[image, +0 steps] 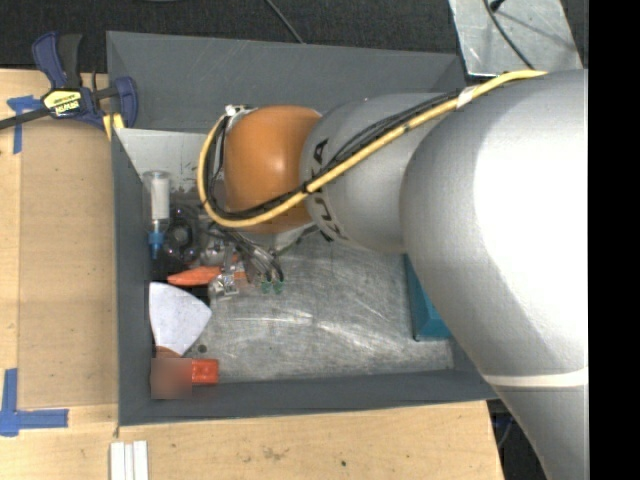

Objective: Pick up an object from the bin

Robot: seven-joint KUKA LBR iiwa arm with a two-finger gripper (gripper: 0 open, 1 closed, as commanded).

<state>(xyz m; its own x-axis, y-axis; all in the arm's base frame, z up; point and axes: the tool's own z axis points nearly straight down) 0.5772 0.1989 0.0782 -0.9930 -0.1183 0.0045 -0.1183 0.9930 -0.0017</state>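
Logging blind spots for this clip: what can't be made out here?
1. Dark heap by the bin's left wall: camera view, partly under the orange wrist cover, pieces too small to name.
2. Teal thing at right: mostly hidden by the arm.

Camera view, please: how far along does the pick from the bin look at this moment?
Done: the hand is down among the heap at the left side of the bin, next to an orange tapered piece. In hand: nothing visibly gripped. Left: grasping and lifting something out.
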